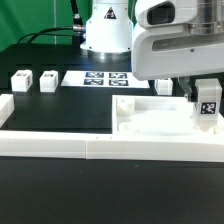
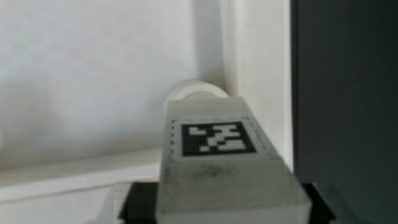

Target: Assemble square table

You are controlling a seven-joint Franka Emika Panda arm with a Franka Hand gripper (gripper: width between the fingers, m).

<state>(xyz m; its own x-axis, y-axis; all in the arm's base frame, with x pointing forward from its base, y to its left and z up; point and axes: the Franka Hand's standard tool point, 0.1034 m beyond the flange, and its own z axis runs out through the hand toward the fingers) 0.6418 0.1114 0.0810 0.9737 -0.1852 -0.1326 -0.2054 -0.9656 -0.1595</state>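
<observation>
**While the jaws grip one leg block (image 1: 207, 101), the square slab (image 1: 150, 118) lies by the border wall (image 1: 100, 146)**

Where the exterior view's left starts, a short arm of the border wall runs back across the black tabletop (image 1: 60, 110). Behind it sit a loose leg block (image 1: 20, 81) and a second loose block (image 1: 47, 80), side by side and near each other but not touching. Next comes the marker board (image 1: 105, 78), flat on the tabletop at the foot of the robot base (image 1: 105, 28).

Right of centre, the square slab lies flat with its recessed side up. Its front edge is just behind the long run of the border wall and looks to be touching it. A third leg block (image 1: 163, 87) stands just beyond the slab's far edge.

At the far right, the arm's white wrist (image 1: 170, 40) hangs over the slab's right end. Below it the jaws are partway closed, clamped on the gripped leg block, whose tag faces the camera.

In the wrist view the same block (image 2: 214, 150) shows its tag. Dark finger pads (image 2: 139, 205) sit flush on either side with no gap visible. White slab surface lies behind it, with black tabletop alongside. I cannot tell whether the block touches the slab.
</observation>
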